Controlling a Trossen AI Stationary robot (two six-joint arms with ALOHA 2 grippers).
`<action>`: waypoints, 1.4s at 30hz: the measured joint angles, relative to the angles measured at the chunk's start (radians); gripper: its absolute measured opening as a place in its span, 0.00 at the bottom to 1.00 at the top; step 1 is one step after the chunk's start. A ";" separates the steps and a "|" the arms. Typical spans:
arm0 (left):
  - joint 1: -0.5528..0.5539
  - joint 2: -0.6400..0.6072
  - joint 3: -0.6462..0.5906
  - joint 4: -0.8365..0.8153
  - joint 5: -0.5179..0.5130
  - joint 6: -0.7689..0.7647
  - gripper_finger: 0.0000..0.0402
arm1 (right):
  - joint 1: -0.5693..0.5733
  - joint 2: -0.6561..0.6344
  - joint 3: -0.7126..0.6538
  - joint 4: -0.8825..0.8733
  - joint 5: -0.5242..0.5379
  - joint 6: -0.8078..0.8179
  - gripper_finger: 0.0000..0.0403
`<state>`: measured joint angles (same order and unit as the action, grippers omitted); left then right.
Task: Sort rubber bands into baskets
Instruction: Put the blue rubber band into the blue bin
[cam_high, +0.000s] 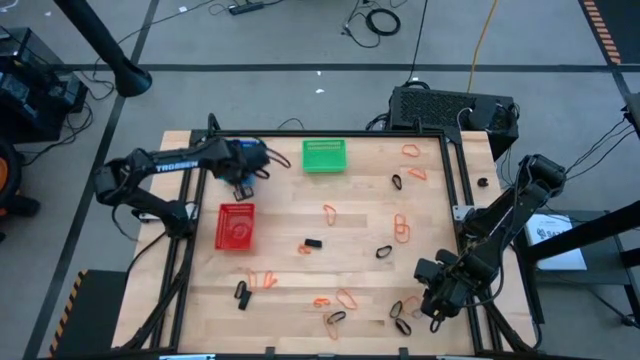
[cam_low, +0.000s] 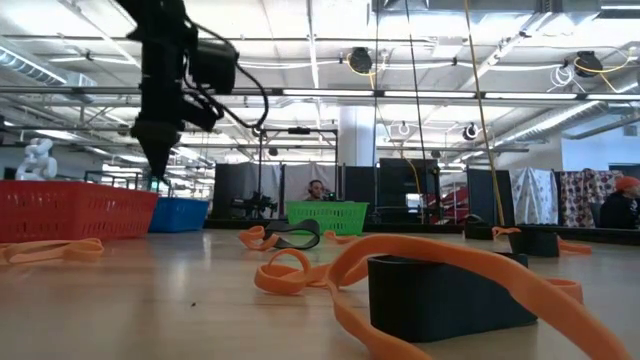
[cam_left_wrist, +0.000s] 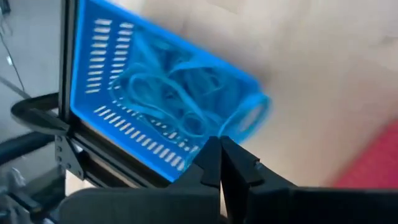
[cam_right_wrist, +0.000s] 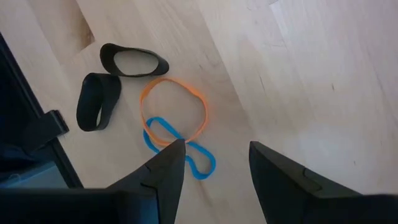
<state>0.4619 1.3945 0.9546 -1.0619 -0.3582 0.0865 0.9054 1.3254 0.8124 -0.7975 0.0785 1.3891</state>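
A pale wooden table (cam_high: 300, 262) is filling the frame under both arms, with grey workshop floor and cables running beyond its far edge.

Nearest, at about five o'clock on the table, the right gripper (cam_right_wrist: 211, 163) is hovering with its fingers spread apart and nothing between them. A blue rubber band (cam_right_wrist: 180, 148) is lying directly ahead of the fingertips, one finger tip overlapping it in the wrist view, its long axis slanting across the gap. An orange rubber band (cam_right_wrist: 174, 111) is overlapping it on the far side, and two black rubber bands (cam_right_wrist: 112, 81) are sitting just beyond. This arm is clearly the nearer one to that cluster.

Farther off, at ten o'clock, the red basket (cam_high: 236, 225) is resting near the table's left edge. Farther still, at eleven o'clock, the left gripper (cam_left_wrist: 220, 163) is hanging over the blue basket (cam_left_wrist: 124, 99), fingers pressed together on a blue rubber band, with blue loops heaped inside it. The green basket (cam_high: 323, 156) is standing at twelve o'clock.
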 joint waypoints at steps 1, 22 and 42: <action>0.030 0.000 -0.004 0.008 0.006 0.005 0.00 | 0.000 0.000 0.000 0.000 0.000 -0.007 0.42; 0.201 0.000 -0.019 0.205 0.007 0.088 0.06 | 0.000 0.000 0.000 0.000 0.031 -0.038 0.42; 0.199 0.000 -0.019 0.205 0.039 0.137 0.10 | -0.001 0.000 0.000 0.003 0.023 -0.150 0.42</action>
<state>0.6612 1.3945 0.9352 -0.8574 -0.3188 0.2234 0.9047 1.3254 0.8124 -0.7940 0.1017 1.2391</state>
